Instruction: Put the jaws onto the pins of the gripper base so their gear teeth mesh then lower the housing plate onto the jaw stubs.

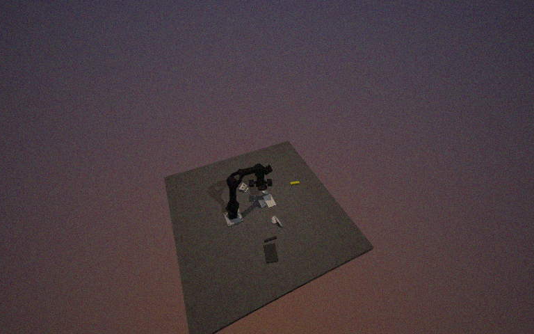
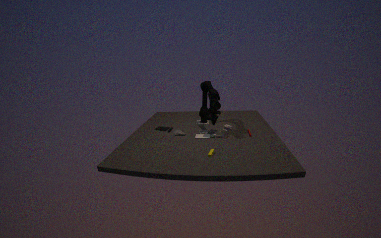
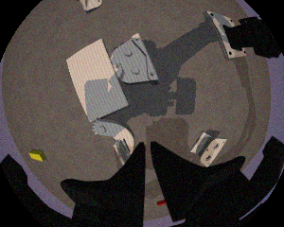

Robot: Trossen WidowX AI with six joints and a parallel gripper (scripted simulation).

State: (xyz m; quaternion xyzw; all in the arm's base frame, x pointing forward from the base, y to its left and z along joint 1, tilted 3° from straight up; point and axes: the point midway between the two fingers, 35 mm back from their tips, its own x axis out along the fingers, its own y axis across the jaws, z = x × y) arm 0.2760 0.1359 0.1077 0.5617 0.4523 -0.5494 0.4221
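Observation:
My gripper (image 3: 148, 146) (image 2: 214, 124) points down above the table, its fingertips nearly together with only a thin gap and no part held. A grey piece with pegs (image 3: 143, 61), which looks like the gripper base, lies beside a flat ribbed rectangular plate (image 3: 85, 66) (image 1: 270, 202). One toothed jaw (image 3: 115, 129) (image 2: 218, 136) lies at that plate's lower edge in the wrist view, left of my fingertips. The other jaw (image 1: 276, 220) (image 2: 179, 133) lies apart and is cut off at the wrist view's top. Tooth contact and pin seating cannot be made out.
A white holed part (image 3: 219, 146) (image 1: 243, 184) (image 2: 227, 126) lies right of the fingers in the wrist view. A yellow block (image 1: 295, 182) (image 2: 211, 152) (image 3: 37, 155), a red bar (image 2: 249, 133) (image 3: 161, 202), a dark slab (image 1: 270, 252) and a dark bar (image 1: 270, 239) lie farther out.

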